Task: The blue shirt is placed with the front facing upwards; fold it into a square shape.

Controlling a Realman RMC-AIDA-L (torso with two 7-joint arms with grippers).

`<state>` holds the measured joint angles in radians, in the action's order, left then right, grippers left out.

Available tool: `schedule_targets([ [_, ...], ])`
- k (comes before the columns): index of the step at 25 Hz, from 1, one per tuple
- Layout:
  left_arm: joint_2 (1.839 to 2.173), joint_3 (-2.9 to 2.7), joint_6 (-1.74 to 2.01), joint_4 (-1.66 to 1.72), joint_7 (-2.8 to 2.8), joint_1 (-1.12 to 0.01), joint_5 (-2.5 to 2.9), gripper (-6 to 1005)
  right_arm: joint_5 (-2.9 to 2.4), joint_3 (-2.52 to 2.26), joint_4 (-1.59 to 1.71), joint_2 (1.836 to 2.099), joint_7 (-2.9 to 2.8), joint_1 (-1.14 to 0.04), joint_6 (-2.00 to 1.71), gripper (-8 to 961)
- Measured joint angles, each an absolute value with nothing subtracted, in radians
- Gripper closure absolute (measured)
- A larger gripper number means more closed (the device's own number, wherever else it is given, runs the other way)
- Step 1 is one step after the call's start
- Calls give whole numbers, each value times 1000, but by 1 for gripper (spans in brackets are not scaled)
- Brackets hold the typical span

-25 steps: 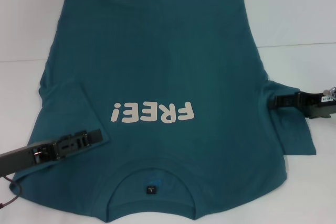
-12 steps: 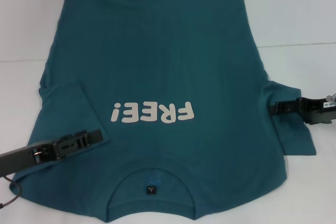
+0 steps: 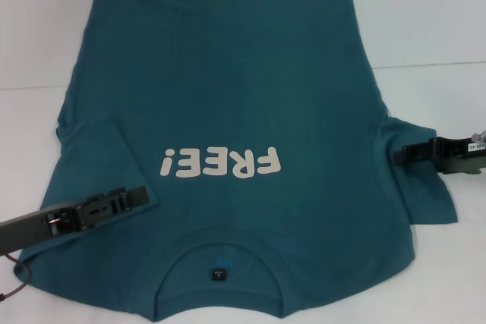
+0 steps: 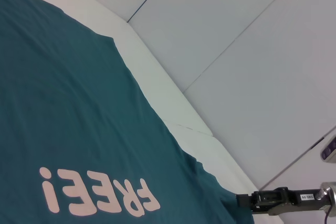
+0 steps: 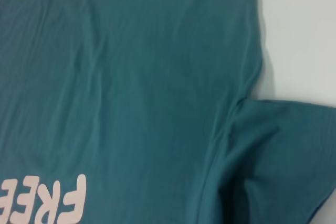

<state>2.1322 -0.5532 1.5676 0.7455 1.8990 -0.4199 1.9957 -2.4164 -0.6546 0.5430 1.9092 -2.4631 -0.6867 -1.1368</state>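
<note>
Sleeves being folded inward on blue shirt (image 3: pixel 228 96).
Left gripper (image 3: pixel 137 197) laid over folded sleeve, right gripper (image 3: pixel 402 155) at outspread sleeve; grip state impossible to tell.

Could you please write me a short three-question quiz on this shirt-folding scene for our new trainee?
1. True or false: the left sleeve of the blue shirt is already folded in over the body.
2. Which way does the FREE! print read in the head view? A) upright B) upside down C) sideways
3. Fill in: the right tool sits at the shirt's right ____.

Key
1. True; the left tool lies over that folded sleeve.
2. B; the collar is on the robot's side.
3. Sleeve; that sleeve is spread out on the white table, not folded yet.
</note>
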Motion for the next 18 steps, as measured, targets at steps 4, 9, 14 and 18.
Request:
schedule_targets([
  [4, 2132, -554, 1567, 745, 1899, -420, 1996, 277, -2428, -656, 543, 1908, -2462, -693, -1138, 220],
  [9, 2132, -553, 1568, 745, 1900, -420, 1996, 278, -2430, -672, 544, 1906, -2454, -691, -1142, 486],
  [14, 2132, -552, 1568, 745, 1899, -420, 1996, 278, -2431, -678, 546, 1905, -2454, -687, -1142, 713],
  [18, 2132, -552, 1568, 745, 1900, -420, 1996, 278, -2431, -674, 569, 1905, -2465, -679, -1143, 868],
])
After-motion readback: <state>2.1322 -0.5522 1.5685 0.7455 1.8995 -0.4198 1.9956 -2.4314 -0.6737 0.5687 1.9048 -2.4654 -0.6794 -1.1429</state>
